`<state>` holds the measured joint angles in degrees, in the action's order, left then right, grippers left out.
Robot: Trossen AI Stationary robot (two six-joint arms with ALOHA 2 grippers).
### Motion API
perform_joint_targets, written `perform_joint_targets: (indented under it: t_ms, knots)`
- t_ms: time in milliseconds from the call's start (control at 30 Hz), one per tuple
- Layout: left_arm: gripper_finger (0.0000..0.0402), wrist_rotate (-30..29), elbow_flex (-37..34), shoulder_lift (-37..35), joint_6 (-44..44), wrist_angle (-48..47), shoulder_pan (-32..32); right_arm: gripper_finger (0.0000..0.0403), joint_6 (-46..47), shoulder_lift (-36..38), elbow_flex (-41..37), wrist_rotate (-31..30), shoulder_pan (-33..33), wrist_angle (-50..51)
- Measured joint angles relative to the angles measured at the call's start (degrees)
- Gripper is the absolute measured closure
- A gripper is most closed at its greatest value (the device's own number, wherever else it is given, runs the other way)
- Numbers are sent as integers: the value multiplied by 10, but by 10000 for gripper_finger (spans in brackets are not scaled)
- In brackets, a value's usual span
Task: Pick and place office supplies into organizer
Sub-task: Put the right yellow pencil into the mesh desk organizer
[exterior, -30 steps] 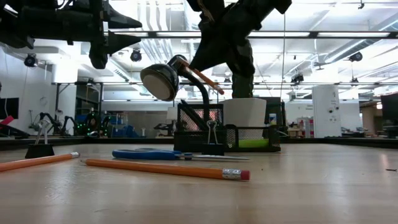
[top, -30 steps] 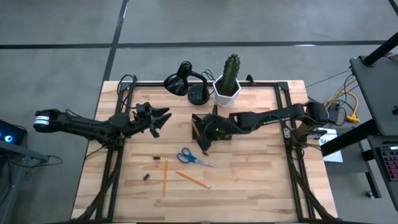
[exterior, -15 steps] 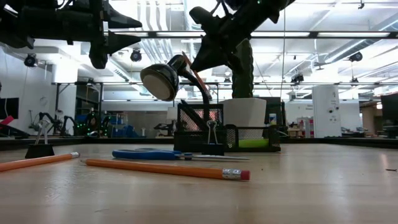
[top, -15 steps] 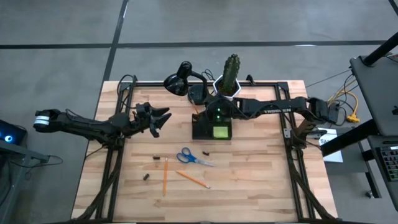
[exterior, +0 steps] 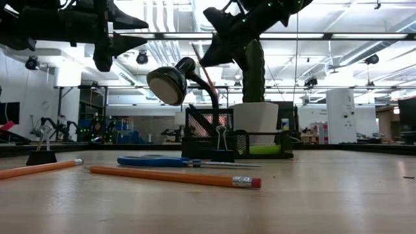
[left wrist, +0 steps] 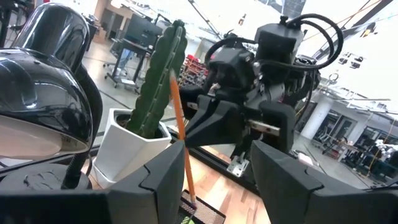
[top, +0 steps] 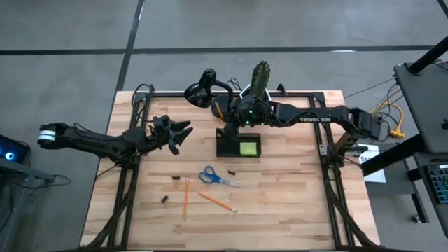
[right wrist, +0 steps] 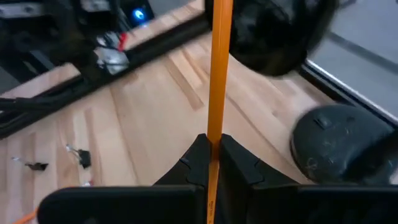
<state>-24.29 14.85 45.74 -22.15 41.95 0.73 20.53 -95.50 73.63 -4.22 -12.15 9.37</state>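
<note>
Gripping an orange pencil (right wrist: pixel 219 81) between its closed fingers (right wrist: pixel 186 163), the right tool (top: pixel 234 114) hangs over the back part of the surface (top: pixel 287 189), just behind the organizer (top: pixel 239 144) and beside the lamp (top: pixel 203 89) and the cactus (top: pixel 260 74). In the right wrist view the pencil runs straight out from between the two dark fingers, past the lamp's round base. In the low view it shows as a thin slanted line under the right tool, above the organizer's mesh cup, with its lower end near the cup's rim; whether it is inside cannot be told.

The organizer stands near the middle of the surface, with a lime-green pad (top: pixel 248 148) in its right compartment. In front of it lie blue-handled scissors (top: pixel 214 176), with a small dark bit just beside them toward the organizer. Two more pencils lie nearer the front edge: one (top: pixel 185 197) pointing front to back, the other (top: pixel 218 201) slanted just to its right. Two binder clips (top: pixel 175 180) sit to the left of these, apart from each other.

The left tool (top: pixel 178 131) hovers over the left side of the surface, well apart from the organizer, its fingers (left wrist: pixel 155 180) spread and holding nothing.
</note>
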Motion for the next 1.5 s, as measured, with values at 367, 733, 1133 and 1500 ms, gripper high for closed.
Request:
perform_joint_targets:
  t_ms: [367,733,1133,1500]
  knots:
    - [233,-14,0,0,-1,0,0,390,-121,-21,0,14,-7,-15]
    - [233,-22,0,0,-1,0,0,390,-193,-33,-29,17,-16,-80]
    - [233,-27,0,0,-1,0,0,390,-192,-33,-87,34,-18,-120]
    - [233,-26,0,0,-1,0,0,390,-165,-33,-131,56,-17,-156]
